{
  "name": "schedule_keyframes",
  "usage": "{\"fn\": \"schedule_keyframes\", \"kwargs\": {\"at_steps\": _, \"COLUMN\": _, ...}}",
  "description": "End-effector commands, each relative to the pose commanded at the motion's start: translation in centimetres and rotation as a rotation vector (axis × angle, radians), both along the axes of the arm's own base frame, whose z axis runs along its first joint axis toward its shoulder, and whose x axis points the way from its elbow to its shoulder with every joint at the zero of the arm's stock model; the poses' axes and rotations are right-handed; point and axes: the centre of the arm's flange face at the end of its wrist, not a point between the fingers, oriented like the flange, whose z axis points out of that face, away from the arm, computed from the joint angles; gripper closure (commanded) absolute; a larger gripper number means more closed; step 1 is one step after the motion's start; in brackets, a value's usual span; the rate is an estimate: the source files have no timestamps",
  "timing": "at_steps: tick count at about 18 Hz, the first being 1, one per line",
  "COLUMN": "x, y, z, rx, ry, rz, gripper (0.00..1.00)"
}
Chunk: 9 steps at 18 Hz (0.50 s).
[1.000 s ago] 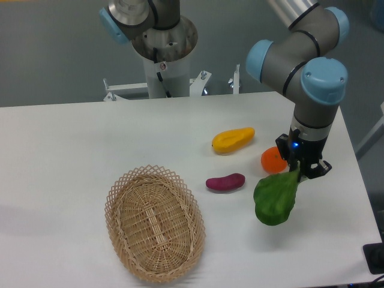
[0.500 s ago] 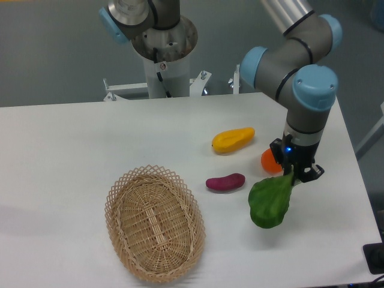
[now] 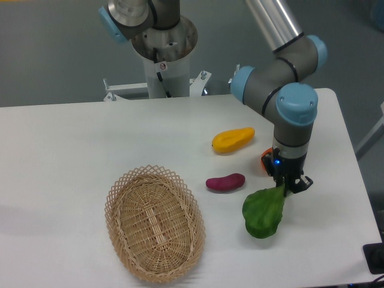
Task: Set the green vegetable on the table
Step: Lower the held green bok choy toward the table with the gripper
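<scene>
- Where the arm's wrist points down over the right part of the counter [image 3: 72,156], the gripper [image 3: 287,187] is clamped on the pale stem end of the green vegetable [image 3: 263,213].
- The green vegetable hangs slantwise from the gripper, its broad dark leaf down and to the left, low over the white counter; whether the leaf tip touches the surface cannot be told.
- It sits right of the wicker basket [image 3: 155,222] and well apart from it, and just below and right of the purple vegetable [image 3: 225,182], with a gap between them.
- The purple vegetable lies flat on the counter, between the basket's upper right rim and the gripper.
- The yellow fruit [image 3: 233,139] lies further back on the counter, above the purple vegetable and apart from it, just left of the arm's wrist.
- An orange round thing [image 3: 265,161] shows only as a sliver behind the wrist; most of it is hidden.
- A small blue light [image 3: 275,161] glows on the wrist housing just above the gripper.
- The basket is oval, woven with a lacy open rim, and stands on the front left-centre of the counter.
- The arm [image 3: 282,96] has grey links and pale blue joint caps; its base column [image 3: 163,54] rises behind the counter's far edge.
- No brand, label or writing can be read anywhere in this single view; the arm's surfaces show only plain colour.
</scene>
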Motion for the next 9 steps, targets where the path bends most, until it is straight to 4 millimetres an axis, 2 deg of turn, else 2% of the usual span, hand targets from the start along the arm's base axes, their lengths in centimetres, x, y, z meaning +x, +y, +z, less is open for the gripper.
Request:
{"fn": "schedule_keyframes", "kwargs": {"at_steps": 3, "x": 0.8, "y": -0.3, "z": -0.6, "rx": -0.008, "ry": -0.015, "rz": -0.003, "gripper": 0.68}}
{"fn": "schedule_keyframes", "kwargs": {"at_steps": 4, "x": 0.9, "y": -0.3, "z": -0.7, "rx": -0.010, "ry": -0.017, "rz": -0.003, "gripper": 0.56}}
{"fn": "schedule_keyframes", "kwargs": {"at_steps": 6, "x": 0.6, "y": -0.2, "z": -0.3, "rx": -0.004, "ry": -0.008, "rz": -0.002, "gripper": 0.14}}
{"fn": "schedule_keyframes", "kwargs": {"at_steps": 7, "x": 0.5, "y": -0.2, "z": 0.0, "rx": 0.000, "ry": 0.000, "rz": -0.002, "gripper": 0.04}}
{"fn": "schedule_keyframes", "kwargs": {"at_steps": 9, "x": 0.2, "y": -0.1, "z": 1.1, "rx": 0.014, "ry": 0.021, "rz": 0.009, "gripper": 0.00}}
